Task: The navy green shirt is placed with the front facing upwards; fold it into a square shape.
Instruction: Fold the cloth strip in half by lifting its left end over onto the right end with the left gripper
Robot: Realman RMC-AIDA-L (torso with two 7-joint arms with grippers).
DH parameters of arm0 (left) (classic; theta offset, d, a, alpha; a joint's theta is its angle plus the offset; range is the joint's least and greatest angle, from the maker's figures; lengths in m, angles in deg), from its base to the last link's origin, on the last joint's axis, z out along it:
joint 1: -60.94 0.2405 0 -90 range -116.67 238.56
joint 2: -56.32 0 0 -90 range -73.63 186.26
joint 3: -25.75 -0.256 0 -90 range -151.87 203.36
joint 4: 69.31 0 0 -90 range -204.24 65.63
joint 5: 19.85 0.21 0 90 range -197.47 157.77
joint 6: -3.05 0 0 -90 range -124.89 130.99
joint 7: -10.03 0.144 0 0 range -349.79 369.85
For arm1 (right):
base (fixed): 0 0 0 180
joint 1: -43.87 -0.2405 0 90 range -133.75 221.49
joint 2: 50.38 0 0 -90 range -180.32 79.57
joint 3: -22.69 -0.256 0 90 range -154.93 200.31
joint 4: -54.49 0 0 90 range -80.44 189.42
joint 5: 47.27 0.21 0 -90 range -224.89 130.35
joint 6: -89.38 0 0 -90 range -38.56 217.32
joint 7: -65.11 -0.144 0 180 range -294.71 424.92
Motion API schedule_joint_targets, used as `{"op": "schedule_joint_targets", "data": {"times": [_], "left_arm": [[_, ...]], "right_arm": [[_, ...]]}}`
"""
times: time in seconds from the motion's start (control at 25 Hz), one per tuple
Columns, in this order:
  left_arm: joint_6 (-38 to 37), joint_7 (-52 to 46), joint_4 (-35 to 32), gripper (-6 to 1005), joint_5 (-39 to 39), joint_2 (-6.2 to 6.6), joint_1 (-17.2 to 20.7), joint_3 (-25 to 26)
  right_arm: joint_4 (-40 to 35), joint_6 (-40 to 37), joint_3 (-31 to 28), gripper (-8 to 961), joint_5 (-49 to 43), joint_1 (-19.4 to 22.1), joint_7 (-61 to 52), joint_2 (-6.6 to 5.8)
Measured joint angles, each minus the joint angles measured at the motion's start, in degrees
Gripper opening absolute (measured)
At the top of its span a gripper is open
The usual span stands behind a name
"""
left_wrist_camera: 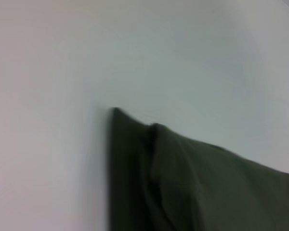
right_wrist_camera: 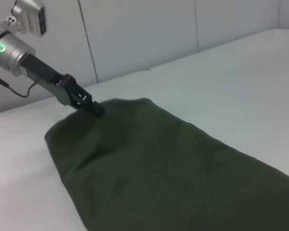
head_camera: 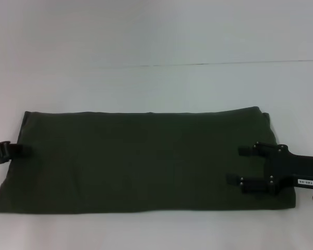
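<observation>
The navy green shirt (head_camera: 146, 161) lies flat on the white table as a long folded rectangle, showing only plain green cloth. My right gripper (head_camera: 234, 165) is over the shirt's right end, open, with both black fingers spread and pointing inward low over the cloth. My left gripper (head_camera: 13, 150) comes in from the left and meets the shirt's left edge. In the right wrist view the left gripper (right_wrist_camera: 95, 108) has its tip at the far end of the shirt (right_wrist_camera: 159, 163). The left wrist view shows a layered corner of the shirt (left_wrist_camera: 207, 187).
The white table (head_camera: 156, 88) extends bare behind and in front of the shirt. A thin seam line (head_camera: 224, 63) runs across its far part. A panelled wall (right_wrist_camera: 144, 33) stands beyond the left arm (right_wrist_camera: 19, 53).
</observation>
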Motion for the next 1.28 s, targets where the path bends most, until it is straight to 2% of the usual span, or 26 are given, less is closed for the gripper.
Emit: {"op": "schedule_joint_targets", "data": {"times": [0.24,0.4,0.6,0.8,1.04,1.28], "left_arm": [[2.68,-0.03,-2.54,419,0.8,-0.34,0.39,0.41],[-0.91,0.16,-3.18,600,-1.87,-0.39,0.05,0.28],[-4.37,0.89,-0.72,797,-4.39,-0.21,-0.97,0.08],[-3.32,2.36,3.39,832,-4.74,0.47,-1.28,0.45],[0.84,3.07,5.69,874,-3.88,0.61,-1.15,0.5],[3.04,3.6,6.79,873,-2.77,0.65,-0.93,0.51]], "right_arm": [[0.52,0.13,0.0,913,-0.04,-0.29,-0.24,0.0],[0.57,0.65,0.0,913,-0.07,-0.32,-0.46,0.0],[0.6,0.77,0.0,914,-0.22,-0.36,-0.6,0.0],[0.61,0.96,0.0,914,-0.24,-0.43,-0.62,0.0],[0.68,1.23,0.0,914,-0.24,-0.51,-0.65,0.0],[0.69,1.23,0.0,913,-0.3,-0.65,-0.67,0.0]]}}
